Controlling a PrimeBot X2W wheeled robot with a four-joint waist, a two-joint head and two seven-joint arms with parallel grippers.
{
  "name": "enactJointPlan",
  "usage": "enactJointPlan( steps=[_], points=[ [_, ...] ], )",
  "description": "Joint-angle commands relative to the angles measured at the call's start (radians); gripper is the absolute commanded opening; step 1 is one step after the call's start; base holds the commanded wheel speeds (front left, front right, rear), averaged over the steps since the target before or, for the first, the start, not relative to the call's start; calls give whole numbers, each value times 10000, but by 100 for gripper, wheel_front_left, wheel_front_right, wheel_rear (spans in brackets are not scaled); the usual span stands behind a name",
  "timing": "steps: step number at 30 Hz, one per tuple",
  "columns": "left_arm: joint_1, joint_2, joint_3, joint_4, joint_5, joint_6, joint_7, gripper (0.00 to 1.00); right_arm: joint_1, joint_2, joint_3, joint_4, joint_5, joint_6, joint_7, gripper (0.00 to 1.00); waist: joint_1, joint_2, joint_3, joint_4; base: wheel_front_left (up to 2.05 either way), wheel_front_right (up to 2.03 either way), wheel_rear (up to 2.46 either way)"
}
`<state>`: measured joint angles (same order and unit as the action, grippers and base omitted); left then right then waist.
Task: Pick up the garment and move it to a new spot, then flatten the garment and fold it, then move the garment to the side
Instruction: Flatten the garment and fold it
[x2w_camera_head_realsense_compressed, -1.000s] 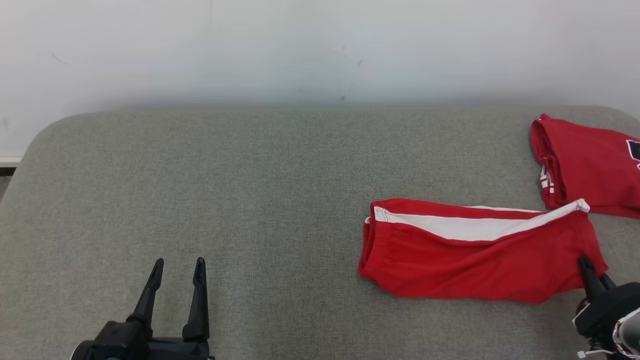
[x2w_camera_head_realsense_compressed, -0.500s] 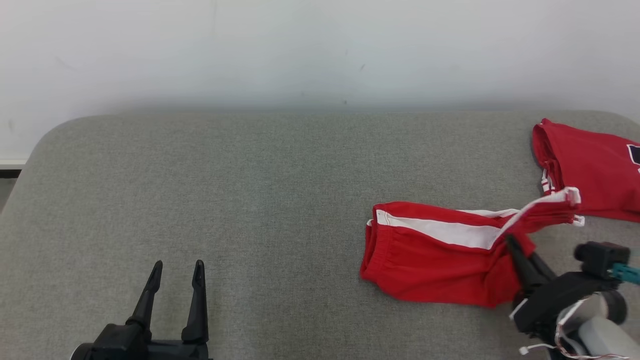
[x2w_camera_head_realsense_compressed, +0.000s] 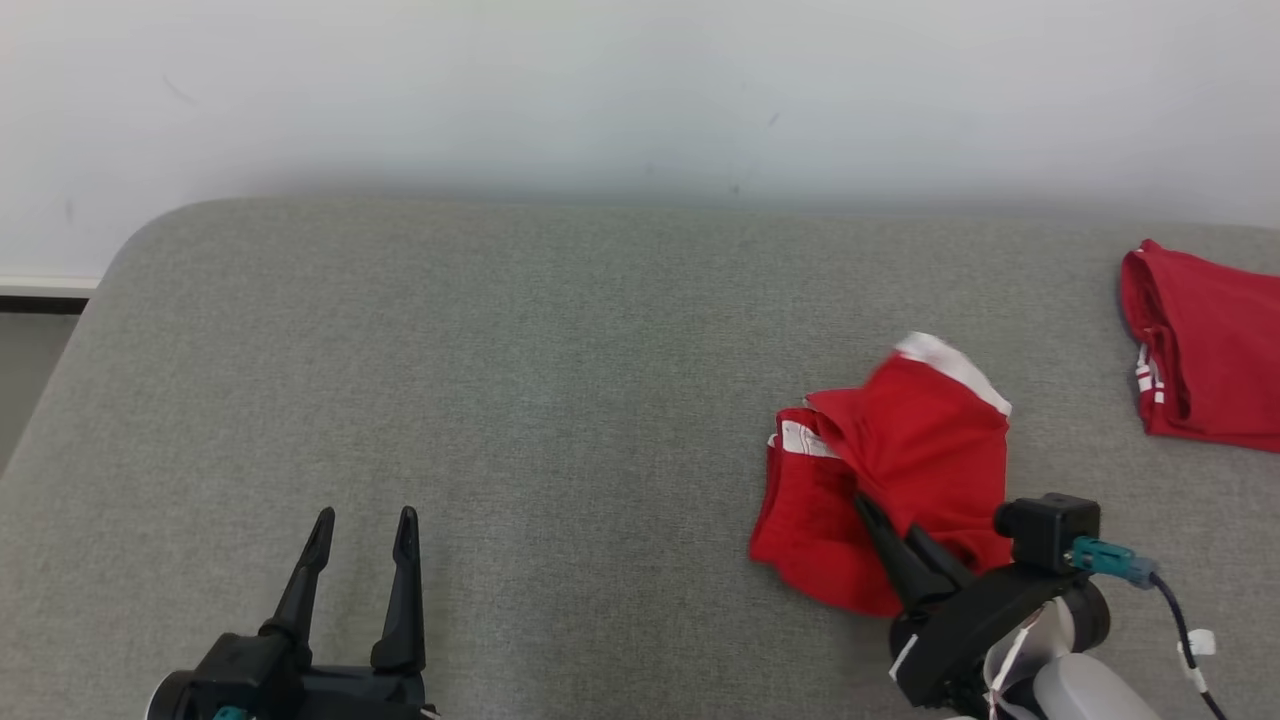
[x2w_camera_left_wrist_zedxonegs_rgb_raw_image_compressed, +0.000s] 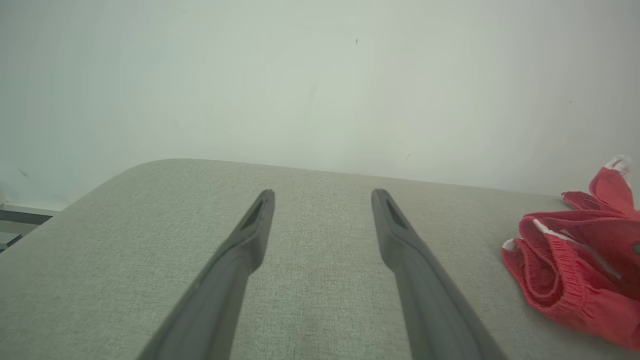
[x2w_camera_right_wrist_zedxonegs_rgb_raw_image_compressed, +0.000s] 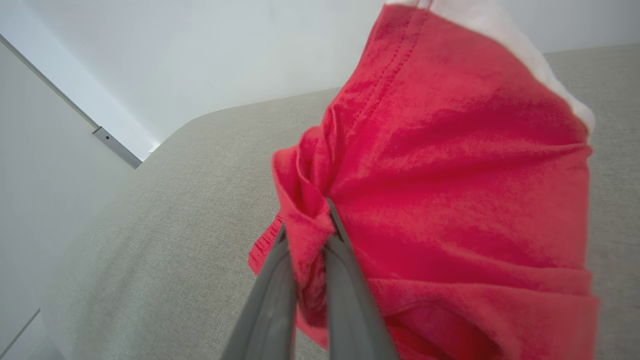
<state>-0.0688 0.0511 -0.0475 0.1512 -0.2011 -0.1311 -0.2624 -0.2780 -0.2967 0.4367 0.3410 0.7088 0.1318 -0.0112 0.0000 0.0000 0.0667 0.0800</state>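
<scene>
Judging by how things lie, you are partway through the job: the flattening is done and the folding is under way. Your right gripper (x2w_camera_head_realsense_compressed: 885, 518) has its fingers pressed together on a pinch of the red shorts (x2w_camera_head_realsense_compressed: 920, 440). The right wrist view shows that fold squeezed between the two tips, with the rest of the fabric bunched and draped beyond them.

The shorts sit on the right half of the grey worktop (x2w_camera_head_realsense_compressed: 560, 380), toward its front edge. Part of them is raised and doubled over, with a white-trimmed edge at the far side. The waistband end looks to rest on the worktop, and I cannot tell how much of the cloth is off the surface.

Your left gripper (x2w_camera_head_realsense_compressed: 364, 516) hangs low at the front left, fingers spread wide with nothing between them, well apart from the shorts. A second red garment (x2w_camera_head_realsense_compressed: 1205, 355) lies folded at the far right edge, apart from the shorts; treat it as no part of this step.

What is left, as I read it:
- Bring the held end of the shorts over onto the rest, where they lie, and set it down.
- Finish folding them.
- Shift them aside.

The shorts are already flattened, and the right arm alone is folding them over. A one-point pinch may let the cloth swing or slip as you fold it.
</scene>
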Motion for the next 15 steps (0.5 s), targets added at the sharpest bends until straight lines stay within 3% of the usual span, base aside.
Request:
enactJointPlan(
  steps=[1,15],
  points=[
    [-108,-13,20,20,-81,9,-32,100,109,74,-5,-75,-80,-29,17,0,0,0,44,90,0,0,0],
    [-213,-13,-75,147,-182,9,-32,100,458,1118,213,75,-640,-29,242,0,0,0,170,376,0,0,0]
  ],
)
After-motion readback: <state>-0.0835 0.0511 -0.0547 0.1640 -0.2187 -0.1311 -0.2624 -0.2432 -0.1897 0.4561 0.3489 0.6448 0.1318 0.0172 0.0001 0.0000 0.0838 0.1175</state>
